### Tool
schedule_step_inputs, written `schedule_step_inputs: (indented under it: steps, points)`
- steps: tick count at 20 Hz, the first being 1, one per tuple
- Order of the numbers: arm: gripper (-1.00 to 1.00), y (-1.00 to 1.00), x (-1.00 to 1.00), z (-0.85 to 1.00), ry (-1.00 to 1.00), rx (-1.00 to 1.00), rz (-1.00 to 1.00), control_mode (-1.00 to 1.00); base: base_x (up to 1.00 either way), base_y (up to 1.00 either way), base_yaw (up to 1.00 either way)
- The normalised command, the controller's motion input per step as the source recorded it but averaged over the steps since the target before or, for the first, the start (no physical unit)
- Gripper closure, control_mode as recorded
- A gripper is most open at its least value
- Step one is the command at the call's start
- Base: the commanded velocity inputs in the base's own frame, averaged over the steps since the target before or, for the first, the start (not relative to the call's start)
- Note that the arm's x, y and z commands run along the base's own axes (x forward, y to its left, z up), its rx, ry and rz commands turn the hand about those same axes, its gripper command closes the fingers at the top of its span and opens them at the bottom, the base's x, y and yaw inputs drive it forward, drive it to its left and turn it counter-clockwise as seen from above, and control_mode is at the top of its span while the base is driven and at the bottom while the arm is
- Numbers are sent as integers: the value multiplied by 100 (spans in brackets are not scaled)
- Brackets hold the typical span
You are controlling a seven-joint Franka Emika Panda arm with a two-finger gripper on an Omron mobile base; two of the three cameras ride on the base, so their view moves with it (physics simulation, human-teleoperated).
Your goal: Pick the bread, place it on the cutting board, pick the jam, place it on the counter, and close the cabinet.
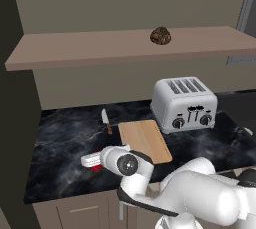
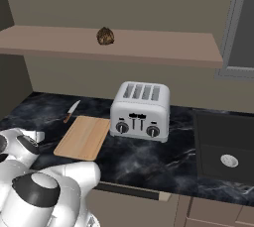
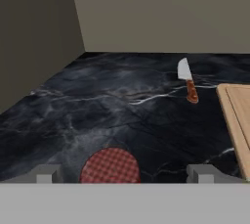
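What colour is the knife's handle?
The knife has a reddish-brown handle and a silvery blade, clearest in the hand view.

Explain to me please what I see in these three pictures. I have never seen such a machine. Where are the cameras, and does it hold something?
This is a rendered kitchen with a white robot arm that ends in a two-finger gripper. Two pictures come from cameras behind the arm, one on its left, one on its right, looking forward and down. The third comes from a camera on the hand itself, so the two grey finger tips rise at its bottom edge.

On the black marble counter lie a light wooden cutting board, a knife beside it, and a silver toaster. The red jam stands on the counter, between the open fingers. The fingers stand wide apart and do not touch it, so nothing is held. The dark brown bread sits on the shelf of the open wall cabinet.
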Motion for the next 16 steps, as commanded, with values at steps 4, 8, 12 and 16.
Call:
schedule_step_inputs:
  steps: [4,8,12,16]
  points:
    - [-100,-19,-5,31,0,0,0,-100,0,0,0]
    - [-100,-22,-8,21,0,0,0,-100,0,0,0]
    - [-100,-23,-13,24,0,0,0,-100,0,0,0]
    - [-100,-26,-18,20,0,0,0,-100,0,0,0]
